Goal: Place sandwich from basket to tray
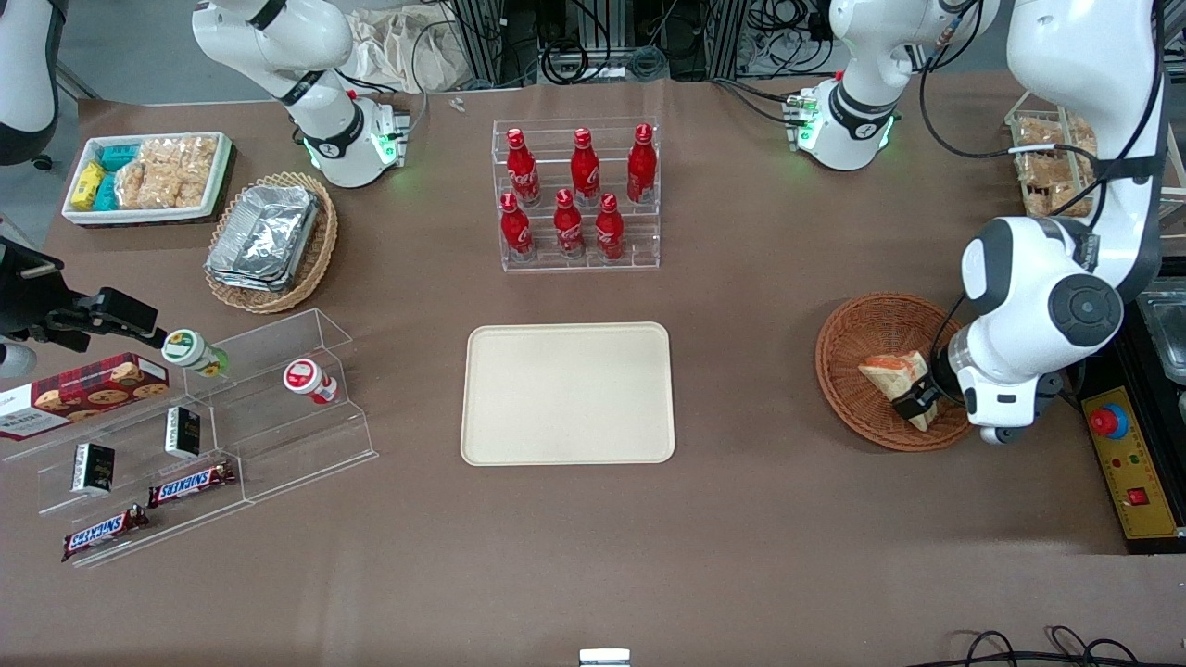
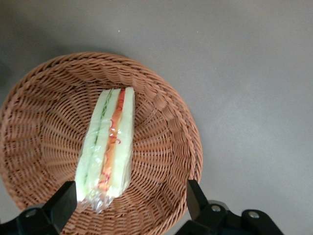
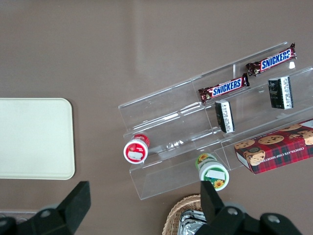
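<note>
The sandwich is a clear-wrapped wedge lying in the round reddish-brown wicker basket toward the working arm's end of the table. In the wrist view the sandwich shows pale bread with green and orange-red filling, resting on the basket's weave. My gripper hangs well above the basket, open. Its fingers are wide apart, well above the sandwich. The cream-beige tray lies bare at the table's middle.
A clear rack of red bottles stands farther from the camera than the tray. A yellow control box with a red button sits beside the basket. Toward the parked arm's end are acrylic snack shelves and a tan basket of foil containers.
</note>
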Robot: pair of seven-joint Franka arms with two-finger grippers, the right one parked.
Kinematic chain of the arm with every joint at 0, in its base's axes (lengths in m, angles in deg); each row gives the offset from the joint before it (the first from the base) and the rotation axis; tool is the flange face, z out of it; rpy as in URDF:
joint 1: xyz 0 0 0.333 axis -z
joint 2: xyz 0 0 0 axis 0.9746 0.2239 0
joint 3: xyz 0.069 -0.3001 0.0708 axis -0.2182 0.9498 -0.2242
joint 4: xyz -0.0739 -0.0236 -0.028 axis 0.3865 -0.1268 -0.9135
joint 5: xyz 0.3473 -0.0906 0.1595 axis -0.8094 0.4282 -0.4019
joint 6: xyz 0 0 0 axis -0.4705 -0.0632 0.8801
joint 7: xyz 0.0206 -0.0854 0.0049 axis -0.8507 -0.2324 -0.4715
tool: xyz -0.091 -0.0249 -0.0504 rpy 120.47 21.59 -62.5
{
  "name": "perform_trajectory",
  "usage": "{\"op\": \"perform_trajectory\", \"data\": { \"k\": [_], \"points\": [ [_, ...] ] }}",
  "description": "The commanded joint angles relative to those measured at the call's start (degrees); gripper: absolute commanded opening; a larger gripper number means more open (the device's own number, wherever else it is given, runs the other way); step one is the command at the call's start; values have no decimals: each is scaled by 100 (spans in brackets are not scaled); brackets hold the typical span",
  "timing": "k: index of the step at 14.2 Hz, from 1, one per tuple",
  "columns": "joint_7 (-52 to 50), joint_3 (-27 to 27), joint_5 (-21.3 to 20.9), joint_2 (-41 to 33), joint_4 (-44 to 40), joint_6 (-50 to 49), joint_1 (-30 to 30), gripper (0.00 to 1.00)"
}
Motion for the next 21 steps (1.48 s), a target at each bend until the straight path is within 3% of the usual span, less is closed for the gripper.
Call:
{"op": "perform_trajectory", "data": {
  "k": [1,13,17,21],
  "points": [
    [-164,15,-56,114,74,196,13,100],
    [-172,-2,-47,265,435,522,-31,100],
    [125,7,-126,-112,-390,-986,-31,100],
    [1380,7,-161,-762,-813,-2104,-40,100]
  ]
}}
